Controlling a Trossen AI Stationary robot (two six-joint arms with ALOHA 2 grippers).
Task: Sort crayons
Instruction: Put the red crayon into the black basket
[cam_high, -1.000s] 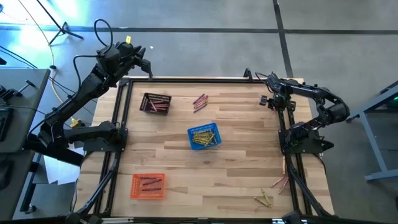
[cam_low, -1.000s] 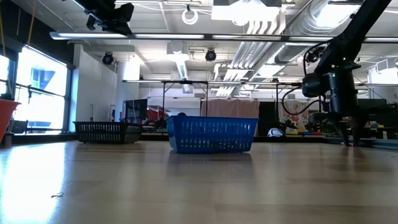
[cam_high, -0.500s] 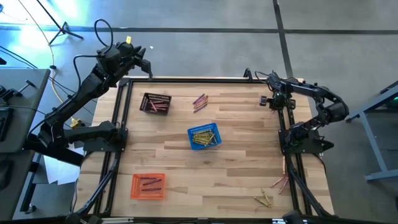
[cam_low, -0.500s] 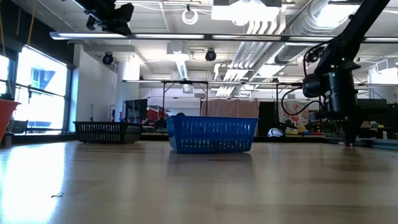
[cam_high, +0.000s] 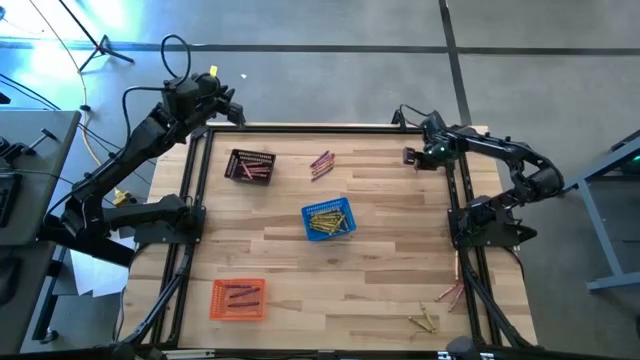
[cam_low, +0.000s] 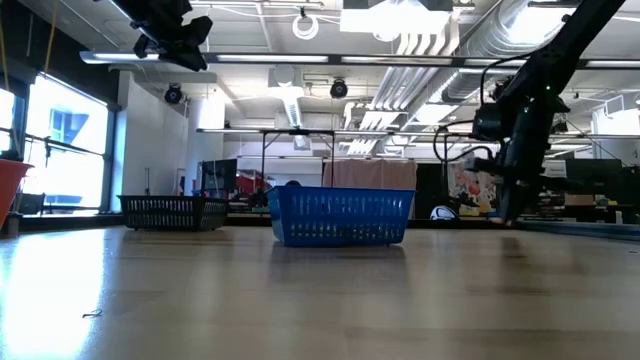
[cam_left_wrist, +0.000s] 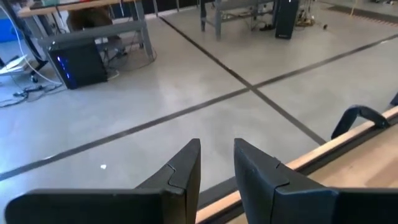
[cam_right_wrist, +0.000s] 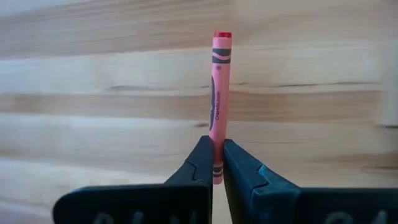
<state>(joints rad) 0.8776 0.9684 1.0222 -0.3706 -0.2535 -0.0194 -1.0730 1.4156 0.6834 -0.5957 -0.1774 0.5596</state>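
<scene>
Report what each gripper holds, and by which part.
Right gripper: red-pink crayon, pinched near one end. Left gripper: nothing, jaws apart.

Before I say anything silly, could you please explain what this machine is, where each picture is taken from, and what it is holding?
It is a robot with two dark arms working at a wooden table. One picture looks straight down, one looks level across the tabletop, and two come from cameras on the wrists.

On the table stand a black basket, a blue basket and an orange basket, each with crayons inside. Loose crayons lie in a pink pile near the far edge and more near the right front corner.

The right gripper, above the table's far right part, is shut on a pink crayon that sticks out past its fingers. The left gripper waits beyond the far left corner, holding nothing, with a gap between its fingers.
</scene>
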